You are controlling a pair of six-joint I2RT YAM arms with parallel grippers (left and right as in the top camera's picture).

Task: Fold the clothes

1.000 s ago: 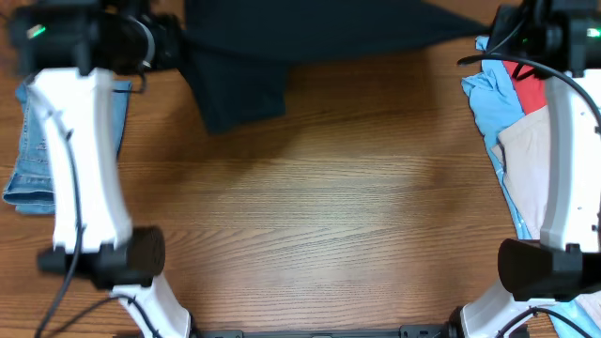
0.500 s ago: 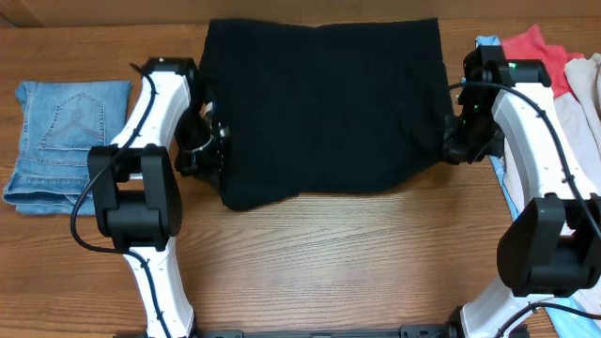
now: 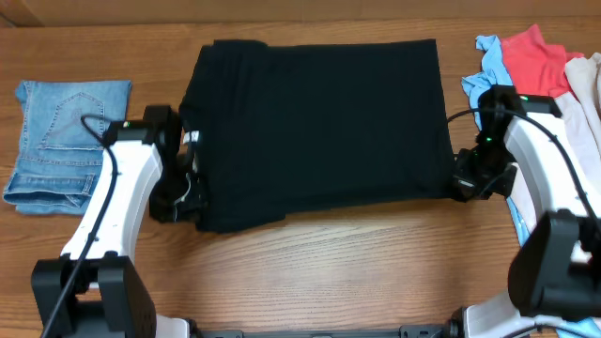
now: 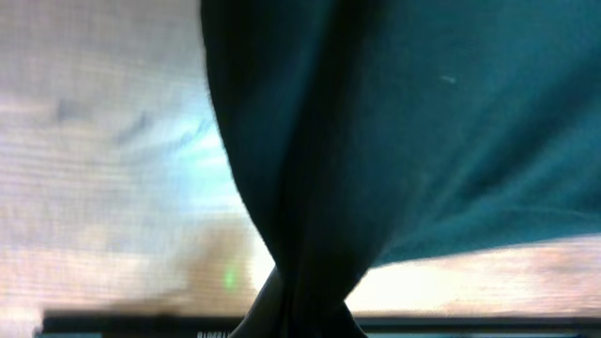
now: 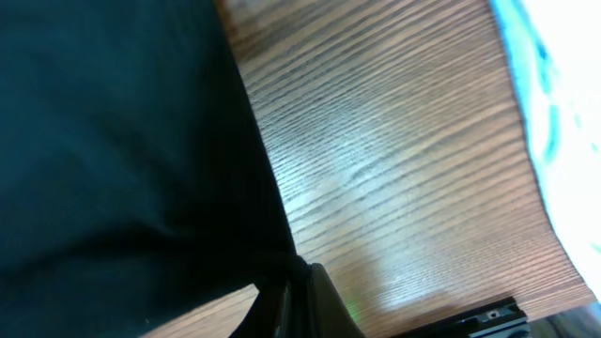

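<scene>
The black T-shirt (image 3: 319,122) is held up by its near corners over the far half of the wooden table (image 3: 329,272), centred between the two arms; its far edge runs close to the table's far edge, and its near edge sits lower on the left, where a flap of cloth juts toward the near side. The left gripper (image 3: 190,200) is at the shirt's near-left corner. In the left wrist view the dark cloth (image 4: 423,122) narrows to a bunch at the bottom centre of the picture, consistent with a pinch on the fabric, though the fingers themselves are not distinct. The right gripper (image 3: 466,184) is at the near-right corner. In the right wrist view the cloth (image 5: 113,141) draws to a point at a dark finger (image 5: 319,302), so it is pinched there, with bare table alongside. Folded blue denim jeans (image 3: 61,141) lie at the far left, clear of the shirt. At the far right sits a heap of garments: light blue (image 3: 488,70), red (image 3: 533,61) and a pale one (image 3: 587,89).
</scene>
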